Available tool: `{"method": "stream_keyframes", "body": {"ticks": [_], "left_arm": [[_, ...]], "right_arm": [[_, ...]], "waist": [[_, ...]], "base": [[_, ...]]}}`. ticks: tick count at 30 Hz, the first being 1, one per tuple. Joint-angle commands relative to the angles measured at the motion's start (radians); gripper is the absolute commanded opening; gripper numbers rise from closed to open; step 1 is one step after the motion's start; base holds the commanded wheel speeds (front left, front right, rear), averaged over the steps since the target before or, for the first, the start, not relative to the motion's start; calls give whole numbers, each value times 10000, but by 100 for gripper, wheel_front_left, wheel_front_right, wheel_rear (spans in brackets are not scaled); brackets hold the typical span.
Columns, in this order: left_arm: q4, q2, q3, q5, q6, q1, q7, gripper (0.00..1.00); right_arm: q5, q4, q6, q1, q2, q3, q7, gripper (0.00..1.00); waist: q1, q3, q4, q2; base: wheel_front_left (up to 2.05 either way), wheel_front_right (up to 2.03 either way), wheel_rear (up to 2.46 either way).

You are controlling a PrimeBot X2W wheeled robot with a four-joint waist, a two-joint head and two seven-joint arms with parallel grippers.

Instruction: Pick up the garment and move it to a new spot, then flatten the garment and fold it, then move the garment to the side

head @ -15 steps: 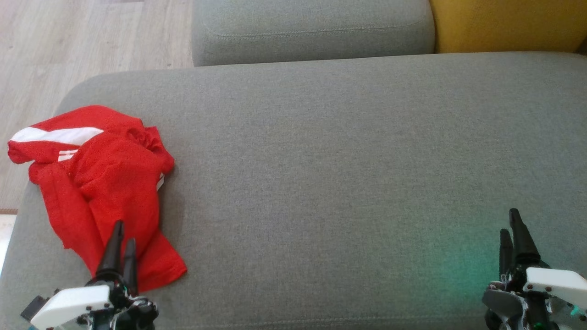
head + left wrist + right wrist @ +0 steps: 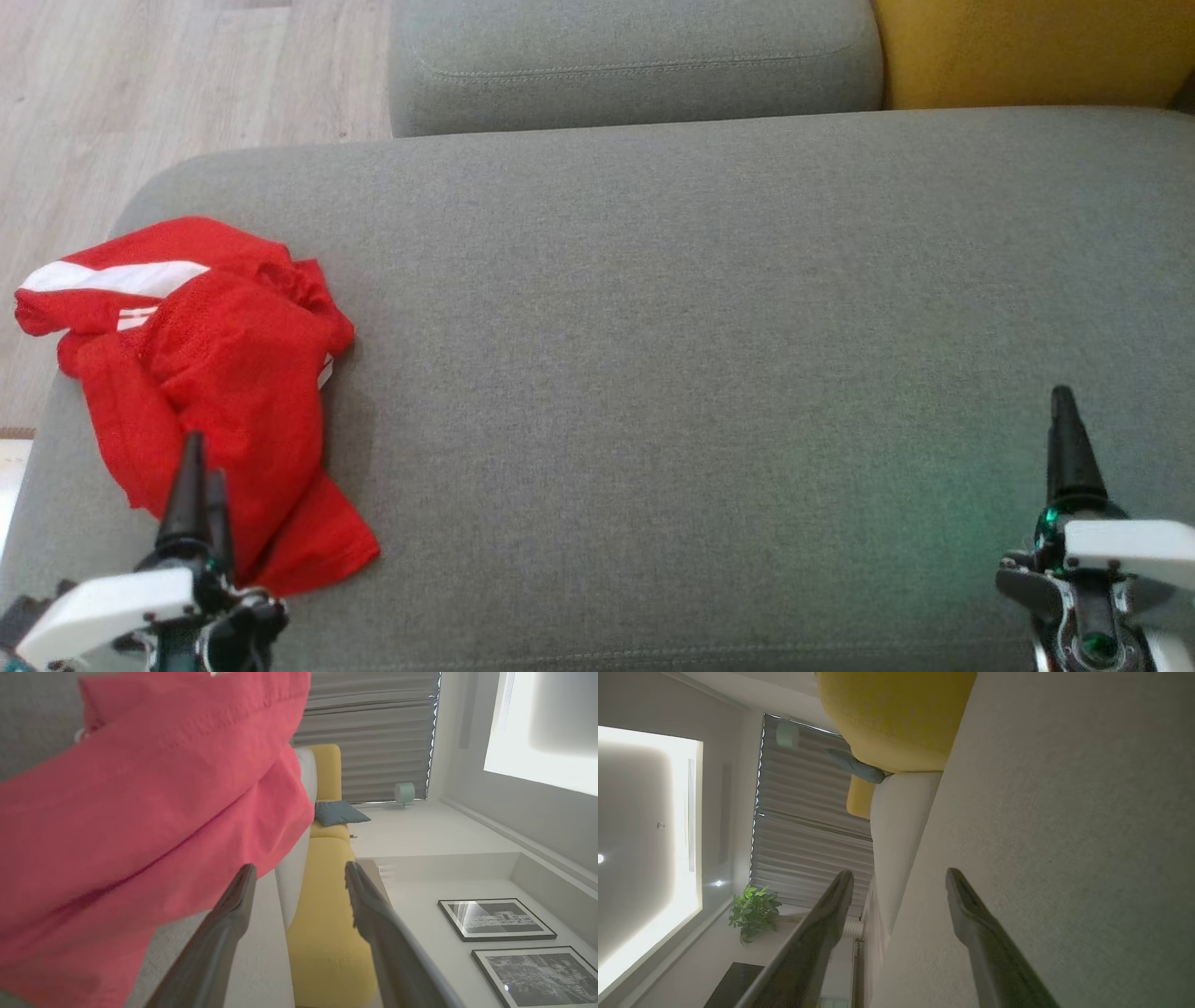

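Observation:
A red garment (image 2: 215, 373) with a white stripe lies crumpled at the left end of the grey sofa seat (image 2: 672, 355). My left gripper (image 2: 203, 467) hovers over the garment's near part, with its fingers pointing away from me. In the left wrist view the left gripper (image 2: 299, 870) is open with nothing between its fingers, and the red garment (image 2: 140, 788) spreads beside the left-hand finger. My right gripper (image 2: 1062, 411) stands far off at the seat's right end. It is seen edge-on there, while in its own view the right gripper (image 2: 899, 873) is open over bare grey fabric.
A grey back cushion (image 2: 635, 56) and a yellow cushion (image 2: 1027, 47) line the far edge. Wooden floor (image 2: 140, 93) lies beyond the seat's left end, close to the garment. Bare seat stretches between the garment and the right gripper.
The left gripper has shifted left and a little farther over the garment. The right gripper has risen a little and turned, so its fingers now overlap. The garment has not moved.

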Motion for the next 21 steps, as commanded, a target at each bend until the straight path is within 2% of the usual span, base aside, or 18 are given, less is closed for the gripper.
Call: {"method": "stream_keyframes", "body": {"ticks": [1,14,21], "left_arm": [[-477,123,207,260,11,-604,-88,100],[-1636,137,-50,1629,282,-625,-439,100],[-2234,145,-641,3195,573,-531,-643,100]], "right_arm": [[-425,-500,22,-492,-51,28,-137,100],[-3005,-1536,30,-656,-58,483,-491,100],[-4349,-1712,34,-589,-62,779,-696,100]], "waist": [[-1,2,-1,0],[-1,-3,22,0],[-1,9,23,0]], "base": [[0,0,0],[0,0,0],[0,0,0]]}}
